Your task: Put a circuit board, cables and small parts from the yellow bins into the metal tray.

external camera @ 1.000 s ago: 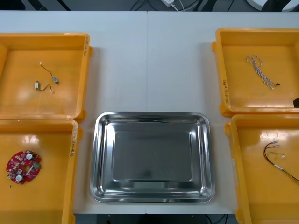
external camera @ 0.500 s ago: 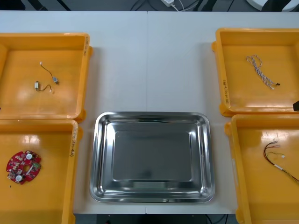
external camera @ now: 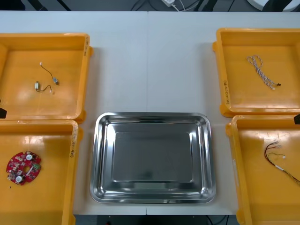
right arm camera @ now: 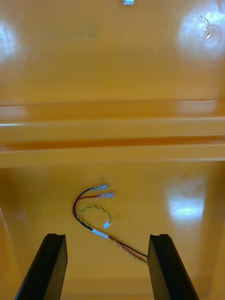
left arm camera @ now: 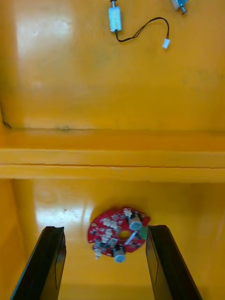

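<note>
At 6 o'clock, shiny metal tray (external camera: 152, 157) bare. Both wide: left tool (left arm camera: 105, 228) over round red circuit board (left arm camera: 119, 233), right tool (right arm camera: 107, 236) over red-and-yellow cable (right arm camera: 93, 206).

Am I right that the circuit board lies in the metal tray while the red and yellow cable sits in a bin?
No: the circuit board lies in the near left yellow bin, not the metal tray, as the front view shows. The cable part holds.
</note>
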Action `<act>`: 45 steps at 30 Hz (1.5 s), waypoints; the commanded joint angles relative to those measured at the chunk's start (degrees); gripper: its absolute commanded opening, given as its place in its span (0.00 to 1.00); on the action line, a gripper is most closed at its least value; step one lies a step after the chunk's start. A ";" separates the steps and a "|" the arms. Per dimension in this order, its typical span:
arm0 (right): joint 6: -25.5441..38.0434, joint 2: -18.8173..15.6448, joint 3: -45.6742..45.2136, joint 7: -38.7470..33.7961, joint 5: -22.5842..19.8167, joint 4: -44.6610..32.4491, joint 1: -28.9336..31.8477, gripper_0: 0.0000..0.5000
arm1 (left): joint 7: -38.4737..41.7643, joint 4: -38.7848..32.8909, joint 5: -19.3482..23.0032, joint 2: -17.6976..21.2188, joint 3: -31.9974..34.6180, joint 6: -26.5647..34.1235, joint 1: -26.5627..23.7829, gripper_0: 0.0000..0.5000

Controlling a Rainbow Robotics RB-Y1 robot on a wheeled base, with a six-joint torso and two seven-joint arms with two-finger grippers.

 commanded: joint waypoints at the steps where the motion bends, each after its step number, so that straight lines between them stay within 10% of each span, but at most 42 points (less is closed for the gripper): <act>1: -1.28 -0.19 -2.10 1.12 -0.57 -4.69 3.82 1.00 | 8.50 -3.87 -0.15 -2.18 -0.20 0.35 2.12 1.00; 22: -7.25 -0.11 -5.62 2.00 -1.36 -8.12 14.63 1.00 | 20.01 -6.77 -1.20 -8.42 -1.26 -0.40 10.90 1.00; 35: -12.61 -0.11 -5.09 4.37 -2.06 -14.53 23.60 1.00 | 21.41 -6.77 -10.70 -12.64 -5.83 -7.08 14.33 1.00; 45: -14.46 0.60 -5.00 19.58 -0.92 -16.20 27.20 1.00 | 22.29 -6.77 -13.42 -14.83 -6.53 -13.06 18.73 1.00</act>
